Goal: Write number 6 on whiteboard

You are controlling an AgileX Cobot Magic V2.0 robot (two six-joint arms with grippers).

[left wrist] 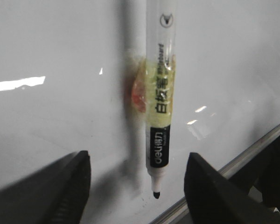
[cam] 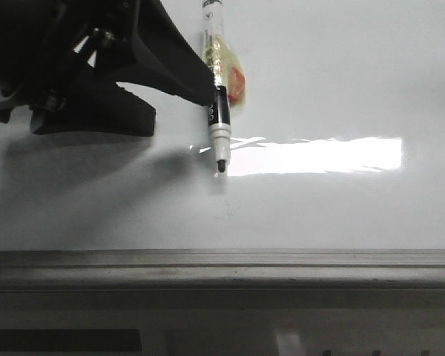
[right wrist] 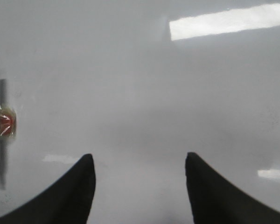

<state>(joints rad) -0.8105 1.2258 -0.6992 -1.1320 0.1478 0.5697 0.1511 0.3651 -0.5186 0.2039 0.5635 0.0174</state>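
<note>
- left gripper [cam: 163,78]: black, at the left over the whiteboard [cam: 341,81]. In the left wrist view its fingers [left wrist: 60,196] stand wide apart, nothing between the tips; marker lies in the gap but untouched by them there. Front view: one dark finger edge meets the marker's black band, real contact cannot be told.
- marker [cam: 216,89]: white barrel, black band near the tip, cap off, black tip pointing toward the near edge. Lies on or just over the board. Yellowish tape [left wrist: 159,86] wrapped round the middle, with a red-orange blob [left wrist: 138,95] beside it.
- writing: "deli" in white on the black band, Chinese characters and small print above it.
- whiteboard: glossy white-grey, bright glare patch [cam: 319,154] right of the tip, grey metal strip [cam: 222,259] at the near edge. No drawn 6 visible.
- right gripper [right wrist: 137,186]: fingers spread wide, holding nothing, over bare board.
</note>
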